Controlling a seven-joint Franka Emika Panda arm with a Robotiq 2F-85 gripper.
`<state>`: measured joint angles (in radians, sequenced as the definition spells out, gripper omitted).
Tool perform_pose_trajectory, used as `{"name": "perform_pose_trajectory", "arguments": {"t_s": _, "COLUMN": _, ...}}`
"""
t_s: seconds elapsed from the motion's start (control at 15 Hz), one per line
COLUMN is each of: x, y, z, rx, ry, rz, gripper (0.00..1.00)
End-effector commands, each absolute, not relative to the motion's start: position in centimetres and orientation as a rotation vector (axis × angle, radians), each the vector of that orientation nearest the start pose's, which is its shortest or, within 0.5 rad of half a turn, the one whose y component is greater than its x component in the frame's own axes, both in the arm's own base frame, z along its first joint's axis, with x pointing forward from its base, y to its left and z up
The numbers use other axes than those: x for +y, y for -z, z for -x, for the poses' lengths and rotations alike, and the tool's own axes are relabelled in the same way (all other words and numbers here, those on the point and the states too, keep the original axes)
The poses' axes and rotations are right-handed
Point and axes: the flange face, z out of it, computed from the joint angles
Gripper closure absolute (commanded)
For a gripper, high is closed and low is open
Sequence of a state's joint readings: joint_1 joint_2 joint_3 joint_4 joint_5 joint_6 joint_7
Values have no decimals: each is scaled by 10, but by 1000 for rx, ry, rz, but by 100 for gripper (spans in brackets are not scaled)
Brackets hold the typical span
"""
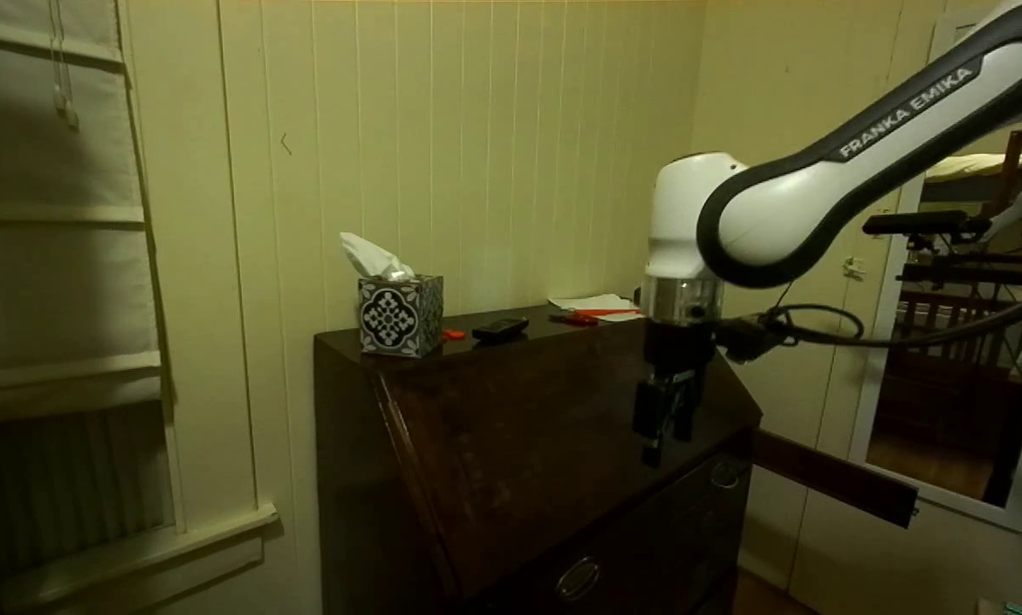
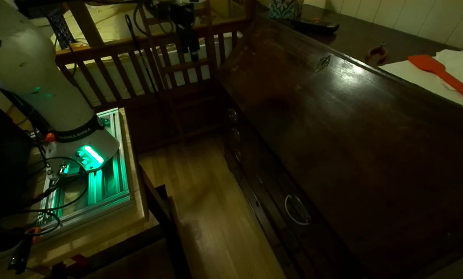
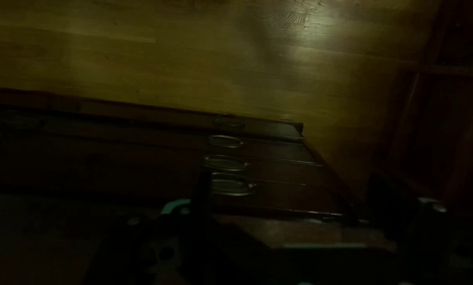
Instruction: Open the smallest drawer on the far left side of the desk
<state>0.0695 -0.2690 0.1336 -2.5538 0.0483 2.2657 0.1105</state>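
The pincer [image 1: 666,442] hangs pointing toward 6 o'clock, its jaws spread wide with nothing between them; in the wrist view they stand well apart, at about 7 and 4 o'clock, with the drawer fronts [image 3: 280,173] beyond. That open, downward pose looks meant for coming over a handle from above and then drawing it outward. No contact with the desk [image 1: 511,478] shows.

The drawer wanted should lie at the end of the desk beside the tissue box [image 1: 396,316]. In an exterior view a ring handle [image 1: 578,579] near that end sits at 7 o'clock from the pincer; the wrist view shows at least 4 such handles stacked toward 12 o'clock. It is too dark to tell which drawer is smallest, though my guess is the topmost. Those fronts look closed, so the pull is presumably yet to come.

The tissue box, a black handset [image 1: 500,329] at 3 o'clock from it, and an orange spatula [image 2: 442,74] lying on white paper [image 2: 407,76] are all on the flat top, likely because the sloping front would let them slide.

A dark board [image 1: 836,478] juts toward 4 o'clock past the far end, perhaps to support that front when lowered; whether it belongs to the desk I cannot tell.
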Motion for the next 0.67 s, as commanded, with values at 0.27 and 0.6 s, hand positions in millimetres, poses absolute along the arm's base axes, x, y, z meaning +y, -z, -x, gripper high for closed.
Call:
{"name": "perform_pose_trajectory", "arguments": {"t_s": 0.27, "x": 163, "y": -285, "z": -426, "rx": -105, "ry": -30, "rz": 3121, "gripper": 0}}
{"name": "perform_pose_trajectory", "arguments": {"t_s": 0.6, "x": 179, "y": -253, "z": -437, "rx": -101, "ry": -36, "rz": 3101, "gripper": 0}}
